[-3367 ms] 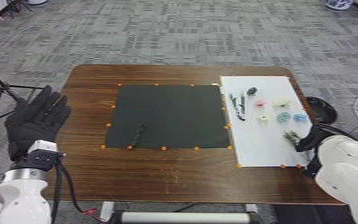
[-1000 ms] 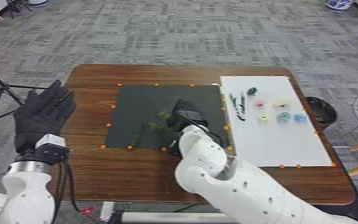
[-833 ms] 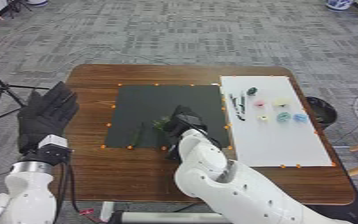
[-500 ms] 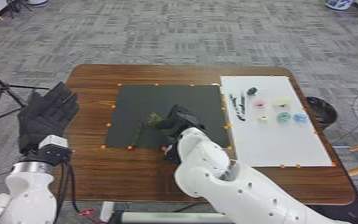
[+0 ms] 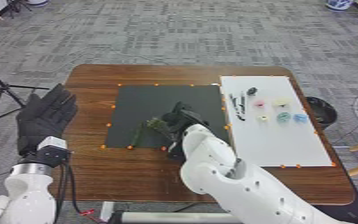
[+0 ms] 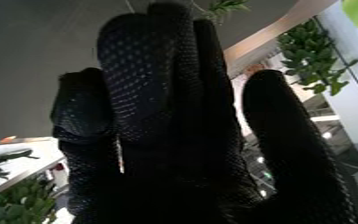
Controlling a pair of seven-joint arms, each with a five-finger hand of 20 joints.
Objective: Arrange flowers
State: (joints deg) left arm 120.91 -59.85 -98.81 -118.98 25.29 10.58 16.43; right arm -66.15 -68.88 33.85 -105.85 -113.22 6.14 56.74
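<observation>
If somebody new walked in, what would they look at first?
Probably the big white right arm, stretching from the bottom edge to the dark mat, where its black-gloved right hand is beside a green sprig. Next might be the open left hand at the table's left edge, and the tiny pink and blue flowers on the white sheet at the right.

The right hand [image 5: 184,120] hides part of the green sprig [image 5: 156,123].

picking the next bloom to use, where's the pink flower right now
In the head view, the pink flower lies on the white sheet on the robot's right, between the dark stems and the cream flower.
</observation>
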